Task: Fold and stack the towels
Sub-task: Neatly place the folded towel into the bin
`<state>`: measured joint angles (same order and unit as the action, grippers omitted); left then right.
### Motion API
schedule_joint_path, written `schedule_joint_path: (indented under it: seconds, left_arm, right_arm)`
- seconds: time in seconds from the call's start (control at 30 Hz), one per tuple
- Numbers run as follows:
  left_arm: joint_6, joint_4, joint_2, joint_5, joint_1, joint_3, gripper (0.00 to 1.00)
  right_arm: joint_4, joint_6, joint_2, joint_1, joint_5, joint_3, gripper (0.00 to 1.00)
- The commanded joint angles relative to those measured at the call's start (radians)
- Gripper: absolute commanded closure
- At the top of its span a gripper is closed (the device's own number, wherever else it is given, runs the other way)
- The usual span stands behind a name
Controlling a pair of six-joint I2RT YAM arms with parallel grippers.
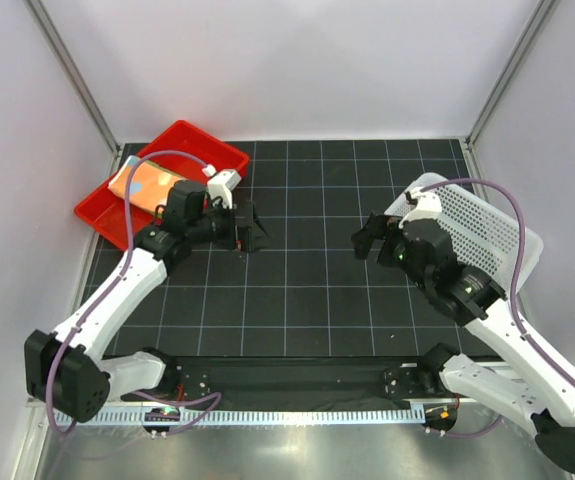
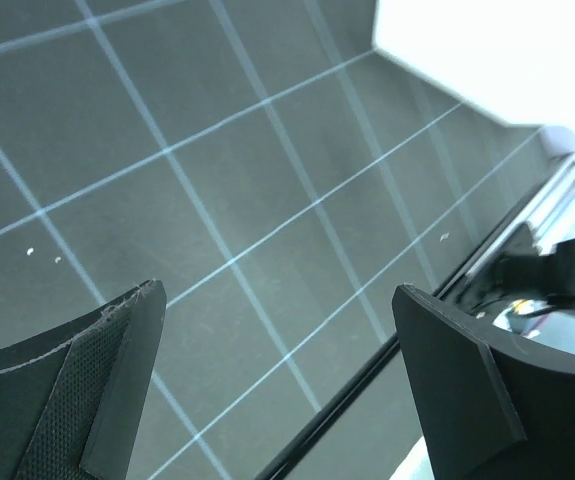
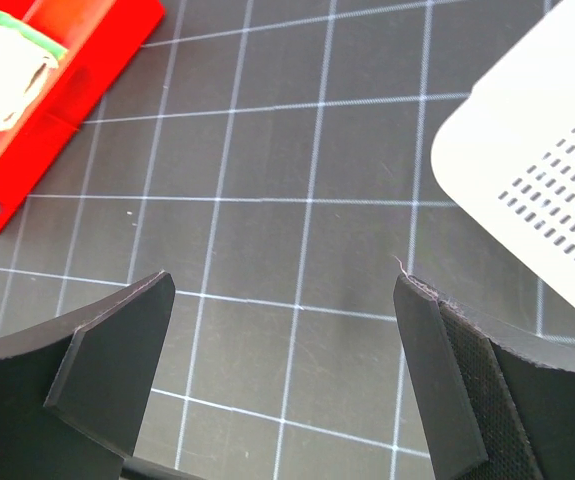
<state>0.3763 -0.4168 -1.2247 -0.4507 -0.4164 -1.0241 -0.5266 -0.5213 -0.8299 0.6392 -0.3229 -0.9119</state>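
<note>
White walls box in a black gridded table [image 1: 307, 290]. The left end effector [image 1: 250, 232] and right end effector [image 1: 365, 238] both hang spread and empty. The towels [image 1: 149, 182] lie bundled in the red tray [image 1: 192, 140] just left of the left one. They look soft, light and floppy, best pinched at a folded edge.
</note>
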Motion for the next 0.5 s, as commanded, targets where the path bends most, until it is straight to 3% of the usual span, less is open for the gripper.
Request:
schedule_joint_path:
  seconds: [0.0,0.47]
  left_arm:
    - [0.064,0.156,0.083,-0.04,-0.004,0.001,0.01]
    - [0.073,0.181,0.097,-0.043,-0.005,0.015,0.01]
  right_arm:
    - [-0.023,-0.026,0.049,-0.001,-0.059,0.027,0.0]
    - [-0.021,-0.005,0.101,-0.001,-0.104,0.028,0.0]
